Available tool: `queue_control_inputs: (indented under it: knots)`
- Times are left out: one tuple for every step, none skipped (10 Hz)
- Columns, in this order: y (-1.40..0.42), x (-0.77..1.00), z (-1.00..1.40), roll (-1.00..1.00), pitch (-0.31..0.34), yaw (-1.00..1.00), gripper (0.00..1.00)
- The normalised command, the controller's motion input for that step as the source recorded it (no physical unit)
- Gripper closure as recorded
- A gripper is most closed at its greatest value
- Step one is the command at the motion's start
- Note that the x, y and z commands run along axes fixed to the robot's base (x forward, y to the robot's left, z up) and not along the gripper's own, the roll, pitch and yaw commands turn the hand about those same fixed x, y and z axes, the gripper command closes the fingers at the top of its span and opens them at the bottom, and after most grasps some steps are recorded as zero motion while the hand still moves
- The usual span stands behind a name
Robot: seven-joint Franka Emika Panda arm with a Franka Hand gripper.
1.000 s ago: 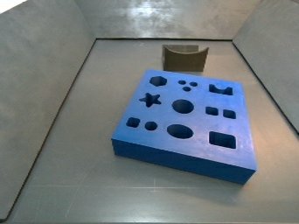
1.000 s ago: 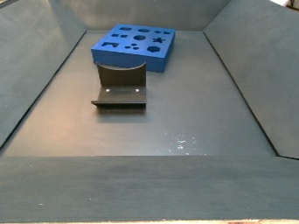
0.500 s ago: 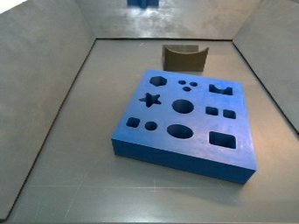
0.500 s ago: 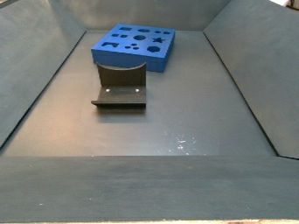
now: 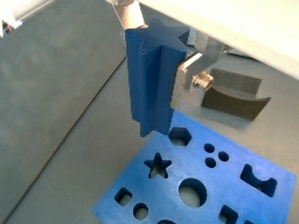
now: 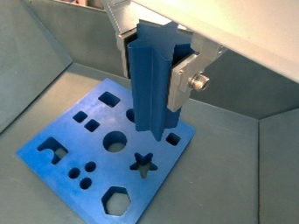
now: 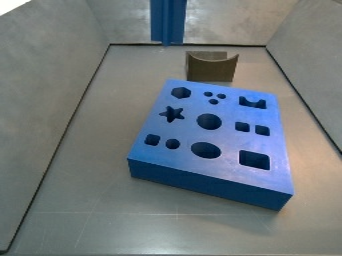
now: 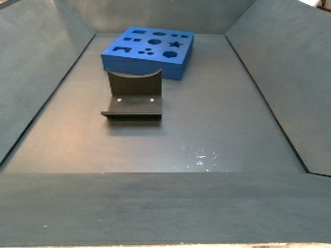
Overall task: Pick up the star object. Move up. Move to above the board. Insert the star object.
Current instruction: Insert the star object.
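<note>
My gripper (image 5: 158,48) is shut on the star object (image 5: 152,79), a tall blue ridged prism that hangs upright between the silver fingers (image 5: 187,74). Both wrist views show this grip (image 6: 152,39); the prism (image 6: 152,79) fills the jaws. The board (image 5: 232,149) lies flat below, well apart from the prism's lower end, with its star hole (image 5: 158,164) open. In a side view the prism's lower part (image 7: 167,20) hangs from the picture's upper edge, high above and behind the board (image 7: 227,140); the gripper is out of that frame. The other side view shows only the board (image 8: 130,60) and the dark fixture.
The dark fixture (image 7: 211,66) stands on the floor just beyond the board's far edge; it also shows in a side view (image 8: 134,94) and a wrist view (image 5: 233,92). Grey sloping walls enclose the floor on all sides.
The star object has come down into the side view from above: absent a second ago, only its tip half a second ago, now a longer stretch shows. The board and fixture have not moved.
</note>
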Motion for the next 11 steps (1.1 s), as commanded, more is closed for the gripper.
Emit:
queue_control_inputs:
  knots:
    - [0.00,0.00,-0.69,-0.01,-0.180,0.44,1.00]
    - [0.00,0.00,0.00,0.00,0.031,0.00,1.00]
    - [0.00,0.00,-0.11,0.03,0.000,0.00,1.00]
    - [-0.17,0.00,-0.78,0.24,-0.183,0.00,1.00]
    - [-0.12,0.00,-0.85,0.18,-0.163,-0.16,1.00]
    - [0.00,0.00,-0.01,0.01,0.000,0.00,1.00]
    - [-0.13,0.33,-0.72,0.09,-0.166,-0.14,1.00]
    - [-0.07,0.24,-0.86,0.24,-0.169,-0.01,1.00]
    - [0.00,0.00,-0.07,0.02,0.000,0.00,1.00]
    - [0.01,0.10,-0.21,0.00,0.000,0.09,1.00]
    - [0.07,0.35,-0.46,0.00,0.000,0.49,1.00]
